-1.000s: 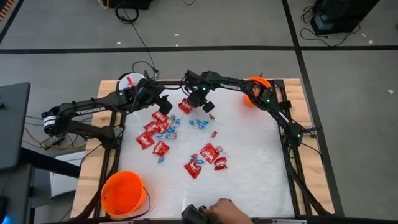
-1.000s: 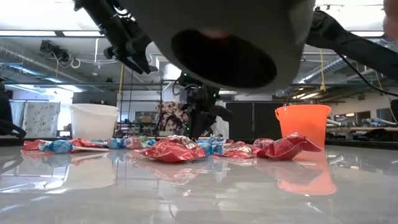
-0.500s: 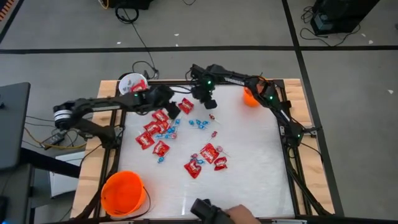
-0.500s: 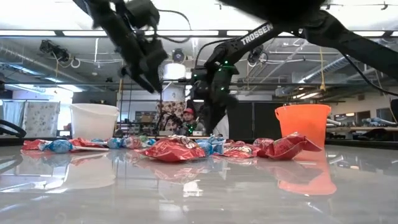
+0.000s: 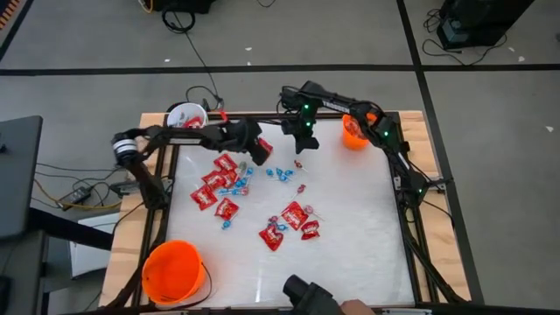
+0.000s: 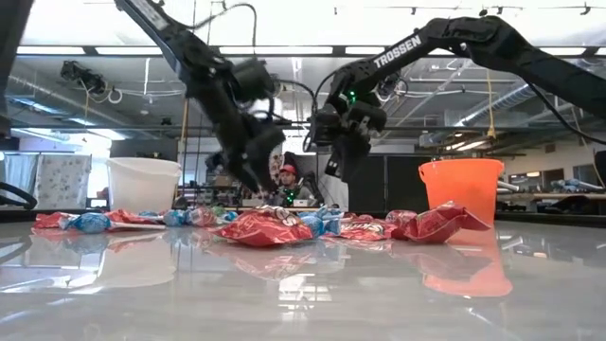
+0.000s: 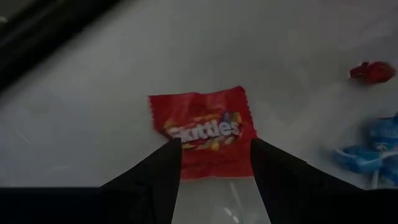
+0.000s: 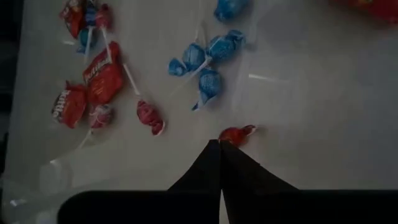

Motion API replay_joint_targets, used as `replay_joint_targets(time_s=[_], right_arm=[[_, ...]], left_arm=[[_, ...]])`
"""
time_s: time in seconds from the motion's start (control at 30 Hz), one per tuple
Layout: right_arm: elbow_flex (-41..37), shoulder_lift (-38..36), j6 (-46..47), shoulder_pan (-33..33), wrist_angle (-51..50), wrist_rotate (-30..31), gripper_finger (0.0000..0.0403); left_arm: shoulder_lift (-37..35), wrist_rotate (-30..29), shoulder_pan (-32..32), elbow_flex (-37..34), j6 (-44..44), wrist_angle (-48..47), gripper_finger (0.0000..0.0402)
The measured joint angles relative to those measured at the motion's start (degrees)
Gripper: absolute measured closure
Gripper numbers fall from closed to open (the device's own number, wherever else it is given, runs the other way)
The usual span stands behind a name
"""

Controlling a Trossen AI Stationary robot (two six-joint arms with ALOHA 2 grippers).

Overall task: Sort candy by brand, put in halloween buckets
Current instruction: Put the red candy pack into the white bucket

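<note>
Red Skittles packet (image 7: 202, 129) lies flat on white table (image 5: 350, 227), between spread fingers of left gripper (image 7: 214, 168); jaws open, nothing gripped. Right gripper (image 8: 221, 155) hovers above small red-wrapped candy (image 8: 237, 133), fingers pressed together, empty. Blue-wrapped lollipops (image 8: 208, 59) nearby. More red packets (image 5: 293, 214) mid-table. White bucket (image 5: 186, 115) at far left corner, small orange bucket (image 5: 354, 133) far right, larger orange bucket (image 5: 172, 271) near left.

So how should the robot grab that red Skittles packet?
The Skittles packet lies flat on the table, so probably from straight above, pinching across its two side edges. The open left gripper already hangs over its near end, one finger at each side.
</note>
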Motion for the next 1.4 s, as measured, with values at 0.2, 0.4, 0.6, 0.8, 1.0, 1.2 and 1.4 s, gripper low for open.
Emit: replay_joint_targets(time_s=[0.2, 0.4, 0.6, 0.8, 1.0, 1.2, 1.4], right_arm=[[-0.1, -1.6, 0.4, 0.9, 0.6, 5.4, 0.0393], [-0.1, -5.7, 6.2, 1.4, 2.1, 10.9, 0.0393], [-0.2, -12.8, 12.9, 2.3, 1.7, 23.7, 0.0394], [-2.3, -25.3, 15.8, 3.8, 4.2, 28.2, 0.0394], [-7.6, -36.6, 25.0, 6.0, 13.3, 25.7, 0.0393], [-21.3, -44.3, 31.0, 10.7, 18.8, 29.3, 0.0392], [-40.6, -52.8, 31.8, 14.6, 33.7, 25.9, 0.0392]], left_arm=[[7.8, 0.9, 0.3, 4.7, 1.7, -1.4, 0.0204], [10.0, 0.9, 0.7, 5.5, 2.3, -3.1, 0.0204], [9.7, 3.4, 0.6, 5.4, 6.7, -6.1, 0.0244], [9.2, 7.2, 0.3, 5.7, 9.9, -8.2, 0.0379], [9.4, 2.8, -0.8, 12.4, 12.9, -19.4, 0.0368], [2.5, -6.9, -2.1, 16.7, 14.1, -30.0, 0.0380], [-11.1, -9.7, -1.6, 16.8, 12.7, -35.5, 0.0379]])
